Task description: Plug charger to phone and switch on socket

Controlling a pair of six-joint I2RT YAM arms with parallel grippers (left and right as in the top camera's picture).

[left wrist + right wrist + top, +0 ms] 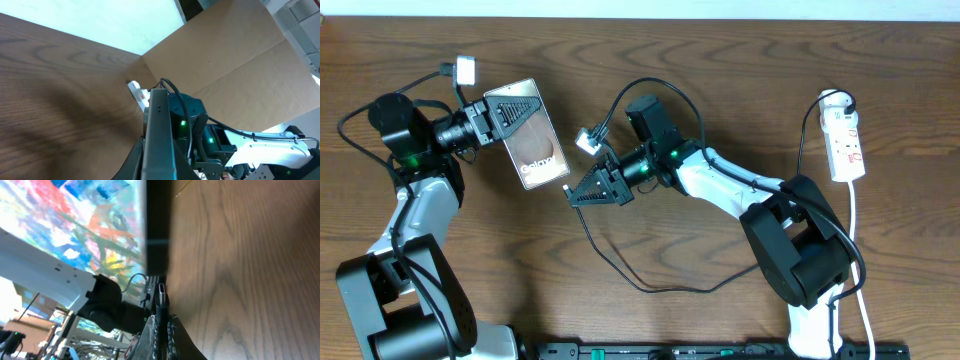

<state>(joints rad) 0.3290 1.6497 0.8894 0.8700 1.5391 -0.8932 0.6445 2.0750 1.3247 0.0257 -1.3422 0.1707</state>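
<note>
Narrow gap between phone and right claw

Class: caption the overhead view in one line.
Left pincer grips a flat bronze-brown smartphone; right pincer aims the plug of a thin black charger cable at it.

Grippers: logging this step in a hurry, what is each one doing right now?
Left gripper: closed, holding the phone.
Right gripper: closed, holding the charger.

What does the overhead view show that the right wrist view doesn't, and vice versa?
Overhead only: the white power strip, the charger cable looping over the table, lettering on the phone. Right wrist only: a colourful painted backdrop and the charger's metal plug tip close up. Both: the phone, edge-on at the wrist, the left arm and the wooden table.
</note>
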